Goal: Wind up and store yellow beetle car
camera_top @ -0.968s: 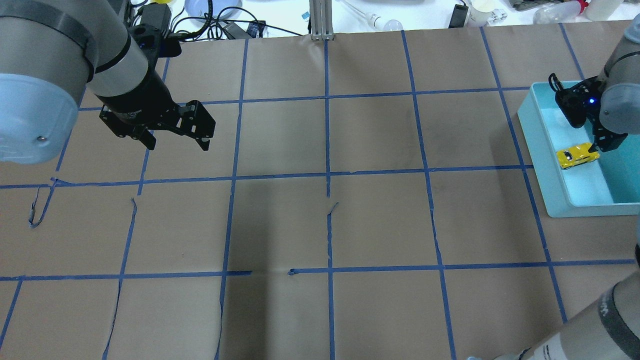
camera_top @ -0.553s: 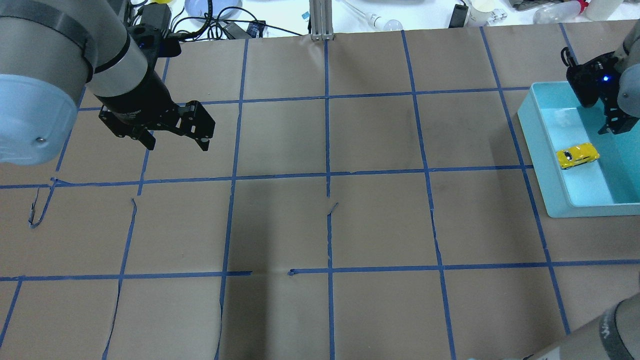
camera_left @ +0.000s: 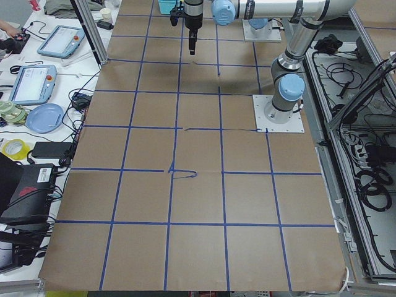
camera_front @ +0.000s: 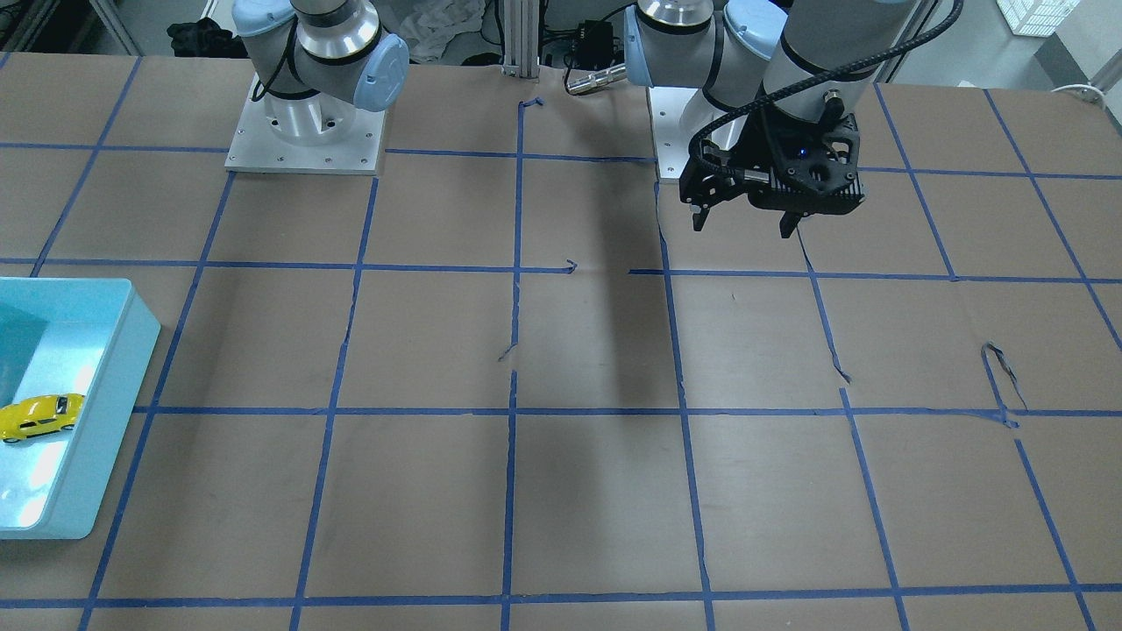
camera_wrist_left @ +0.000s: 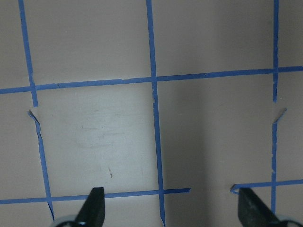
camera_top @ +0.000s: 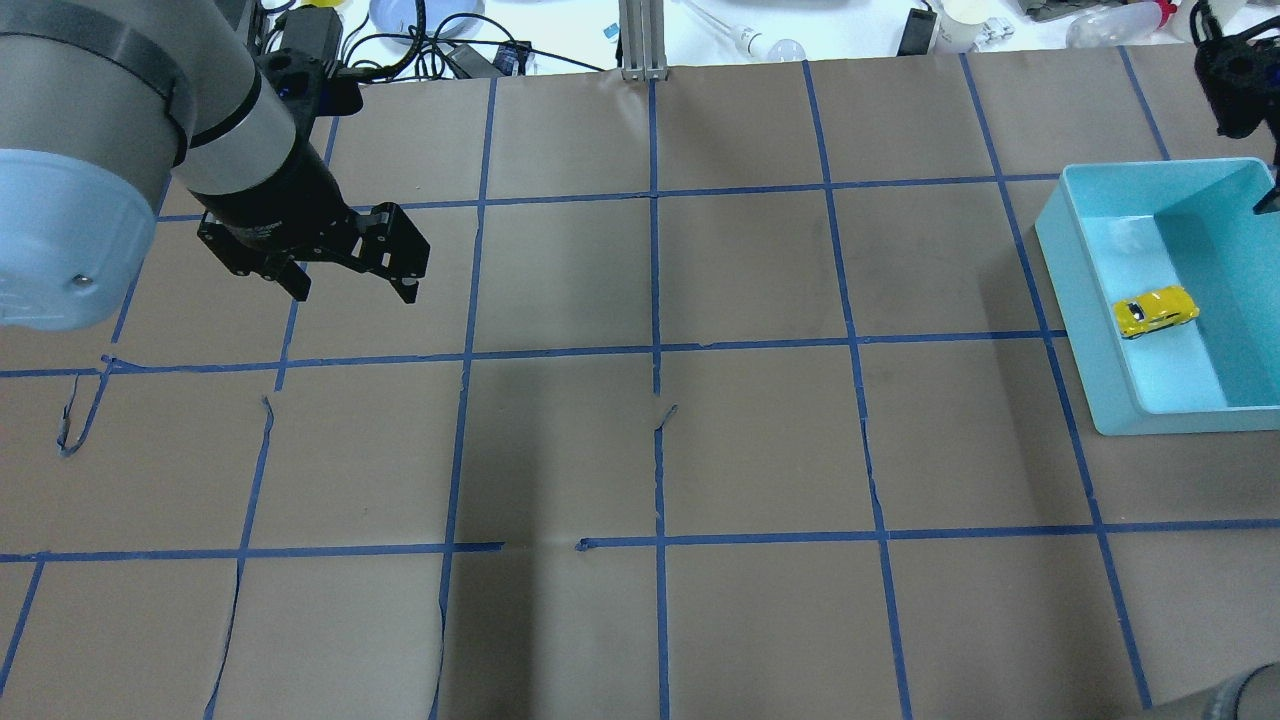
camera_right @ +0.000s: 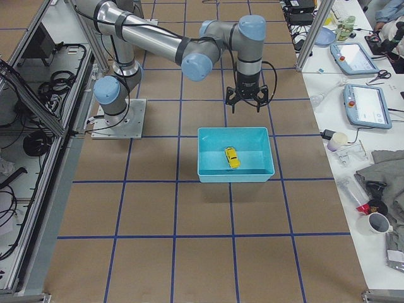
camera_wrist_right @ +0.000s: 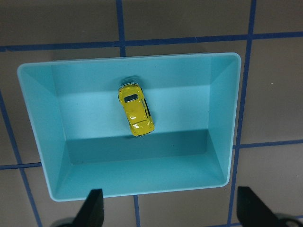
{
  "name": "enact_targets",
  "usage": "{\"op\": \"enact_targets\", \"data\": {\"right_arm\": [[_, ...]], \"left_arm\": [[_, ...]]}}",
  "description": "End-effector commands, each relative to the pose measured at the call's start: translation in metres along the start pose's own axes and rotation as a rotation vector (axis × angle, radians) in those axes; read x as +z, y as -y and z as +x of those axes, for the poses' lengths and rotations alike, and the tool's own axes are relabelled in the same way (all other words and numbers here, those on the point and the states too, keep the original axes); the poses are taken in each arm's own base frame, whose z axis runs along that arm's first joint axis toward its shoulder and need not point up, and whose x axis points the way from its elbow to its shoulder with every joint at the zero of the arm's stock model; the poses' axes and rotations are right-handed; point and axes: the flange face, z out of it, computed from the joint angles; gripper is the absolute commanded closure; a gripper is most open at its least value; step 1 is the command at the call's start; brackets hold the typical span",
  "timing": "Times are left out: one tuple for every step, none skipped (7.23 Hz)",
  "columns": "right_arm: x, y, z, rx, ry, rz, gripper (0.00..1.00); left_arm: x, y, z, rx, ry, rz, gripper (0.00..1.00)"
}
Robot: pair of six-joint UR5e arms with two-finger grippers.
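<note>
Lying apart from right hand [camera_wrist_right: 171,204]: yellow beetle car [camera_wrist_right: 135,110]

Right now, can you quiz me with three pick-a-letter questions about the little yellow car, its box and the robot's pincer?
1. Where is the yellow beetle car?
A. on the brown paper
B. inside the teal bin
C. between a pincer's fingers

2. How many cars are in the bin?
A. one
B. two
C. three

3. How is the right pincer?
A. shut on the car
B. resting on the bin's floor
C. open, empty, raised clear of the bin

Answers:
1 B: the car sits on its wheels on the bin's floor.
2 A: only one yellow car shows there.
3 C: the right wrist view shows its fingers spread wide with nothing between them, looking down on the bin.
</note>
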Motion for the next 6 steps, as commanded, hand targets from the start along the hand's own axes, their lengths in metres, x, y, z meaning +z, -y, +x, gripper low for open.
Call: {"op": "enact_targets", "data": {"right_arm": [[-0.027, 0.008, -0.012, 0.073, 0.019, 0.011, 0.00], [-0.031, 0.014, -0.016, 0.157, 0.047, 0.022, 0.00], [-0.038, 0.033, -0.025, 0.281, 0.092, 0.034, 0.00], [-0.053, 0.062, -0.031, 0.356, 0.094, 0.036, 0.00], [-0.072, 0.105, -0.037, 0.444, 0.090, 0.037, 0.00], [-0.091, 0.149, -0.045, 0.489, 0.070, 0.042, 0.00]], "left_arm": [[0.000, 0.000, 0.000, 0.000, 0.002, -0.001, 0.00], [0.002, 0.001, 0.000, 0.000, -0.001, -0.004, 0.00], [0.004, 0.003, 0.000, 0.000, 0.000, -0.005, 0.00], [0.003, 0.003, 0.000, 0.000, -0.001, -0.002, 0.00], [0.003, 0.003, 0.000, 0.000, -0.003, -0.002, 0.00], [0.002, 0.003, -0.001, -0.002, 0.000, 0.002, 0.00]]}}
